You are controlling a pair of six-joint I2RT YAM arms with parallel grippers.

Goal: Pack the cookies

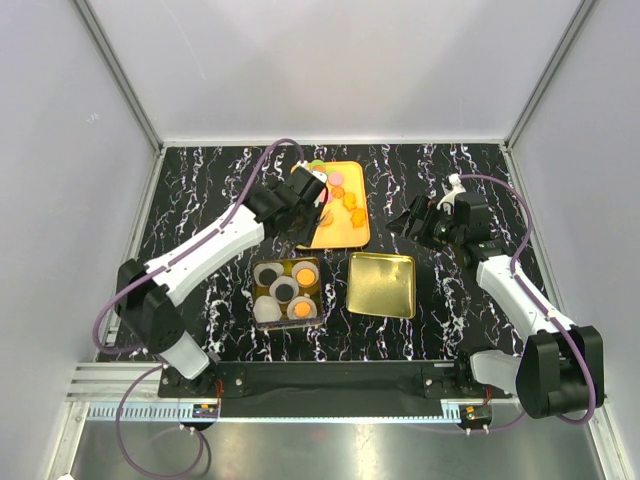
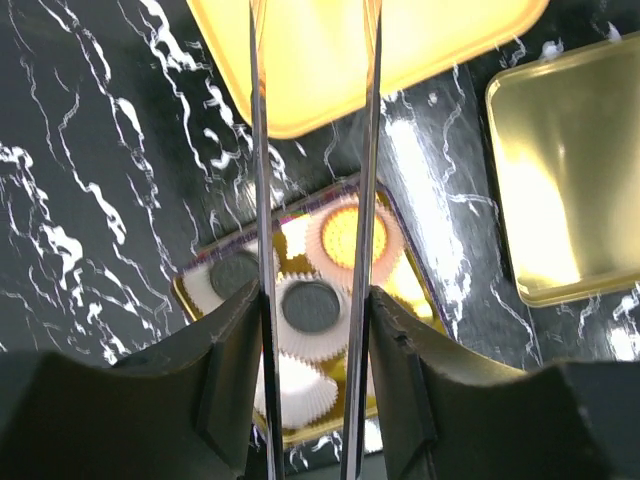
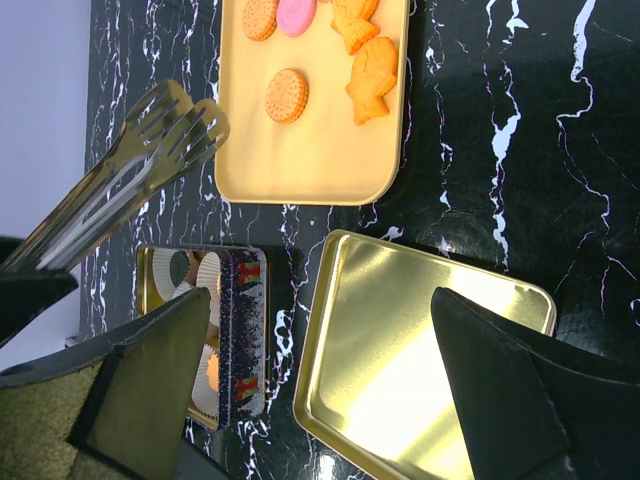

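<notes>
Black marbled tabletop, white walls all round. The left gripper (image 1: pixel 298 200) pinches metal tongs (image 3: pixel 130 170), blades half squeezed, their long axis running away over the yellow tray (image 1: pixel 340 235). Cookies (image 3: pixel 287 95) lie flat at that tray's far end, and its near edge is bare. More sit in paper cups (image 2: pixel 305 390) inside the tin (image 3: pixel 240 340), with the lid (image 1: pixel 382 285) just to its right. The right gripper (image 1: pixel 412 222) hangs wide open and empty, right of the tray.

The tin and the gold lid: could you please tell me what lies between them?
Nothing: only a bare strip of marbled table separates tin and lid, seen in the top view.
</notes>
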